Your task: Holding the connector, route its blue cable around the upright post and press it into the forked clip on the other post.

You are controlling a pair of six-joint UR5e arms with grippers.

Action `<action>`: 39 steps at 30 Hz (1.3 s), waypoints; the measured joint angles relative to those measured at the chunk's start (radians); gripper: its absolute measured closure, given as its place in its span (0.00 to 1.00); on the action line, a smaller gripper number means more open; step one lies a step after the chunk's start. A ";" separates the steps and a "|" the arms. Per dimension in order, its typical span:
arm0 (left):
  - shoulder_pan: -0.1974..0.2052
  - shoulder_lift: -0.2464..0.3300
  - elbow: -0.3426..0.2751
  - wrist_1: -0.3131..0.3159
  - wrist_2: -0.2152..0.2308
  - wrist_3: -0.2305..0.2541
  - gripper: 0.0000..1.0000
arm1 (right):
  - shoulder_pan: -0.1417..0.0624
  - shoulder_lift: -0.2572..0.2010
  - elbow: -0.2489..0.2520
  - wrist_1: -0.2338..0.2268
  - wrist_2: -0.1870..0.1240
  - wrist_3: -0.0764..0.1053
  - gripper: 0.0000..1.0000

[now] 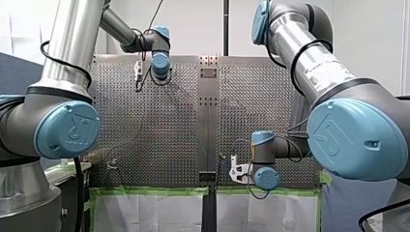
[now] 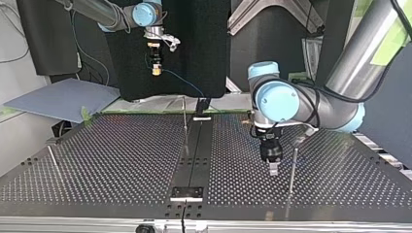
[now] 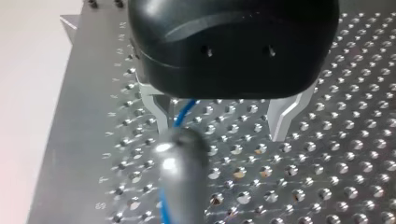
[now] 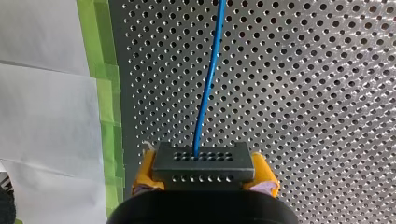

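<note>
My right claw (image 4: pixel 203 176) clamped the connector (image 4: pixel 203 161), seemingly the only rigid handhold, at the top view's far left, its light, floppy-looking blue cable (image 4: pixel 208 84) running to my left claw (image 3: pixel 222 120), spread wide beside the upright post (image 3: pixel 181 173).

Perforated metal table (image 2: pixel 121 160): thin upright metal post (image 2: pixel 185 128) at the top view's centre; second slim metal post (image 2: pixel 291 177) nearer, at its right, just beside my left arm's black metal-fingered gripper (image 2: pixel 273 170); blue cable (image 4: pixel 208 84) leading ahead from dark rectangular connector (image 4: pixel 203 161) in my right arm's gripper (image 4: pixel 204 170).
</note>
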 joint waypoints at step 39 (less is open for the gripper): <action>-0.010 -0.018 0.187 -0.127 -0.077 -0.139 0.00 | 0.003 0.000 0.000 -0.012 -0.018 0.004 1.00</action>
